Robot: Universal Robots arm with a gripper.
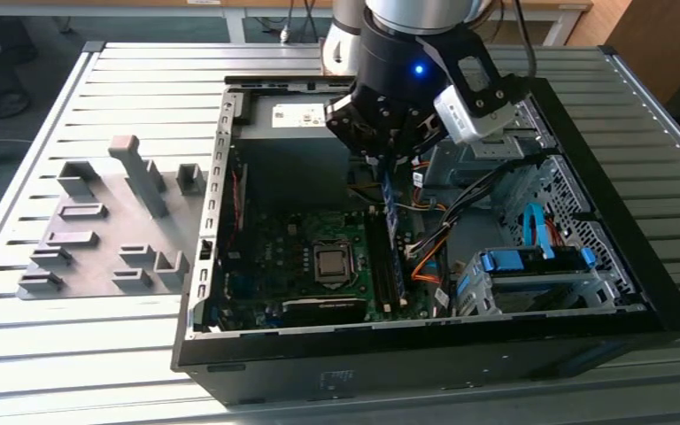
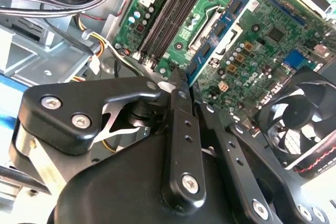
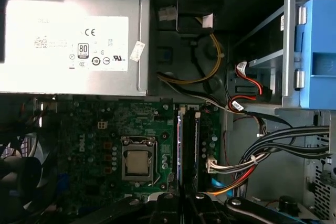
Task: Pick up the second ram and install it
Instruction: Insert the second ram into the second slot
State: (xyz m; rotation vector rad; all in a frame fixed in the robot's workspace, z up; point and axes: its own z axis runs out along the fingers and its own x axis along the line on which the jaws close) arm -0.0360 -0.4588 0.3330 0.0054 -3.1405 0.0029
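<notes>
Clamped on the top edge of the ram (image 1: 395, 212), my claw (image 1: 384, 159) hangs inside the open case (image 1: 623, 292), with the stick dangling edge-down from the fingers (image 2: 181, 124) above the motherboard (image 1: 305, 266). I see the blue strip running down toward the memory slots (image 3: 189, 145), which sit just beside the CPU socket (image 3: 137, 162), on the side toward the cable bundle (image 3: 273, 145). I judge its lower edge to be close over the slots, but I cannot tell whether it touches them yet. I expect the stick to be light and stiff, though thin enough to crack if pushed askew, and its bare edge gives little to grip, so I would hold it by the long upper edge, clear of the chips. Beyond it lie the power supply (image 3: 68, 40) at the far wall, the blue drive bay (image 1: 529, 266), and the grey holder tray (image 1: 104, 230) out on the table (image 1: 33, 354), at the exterior view's left.
</notes>
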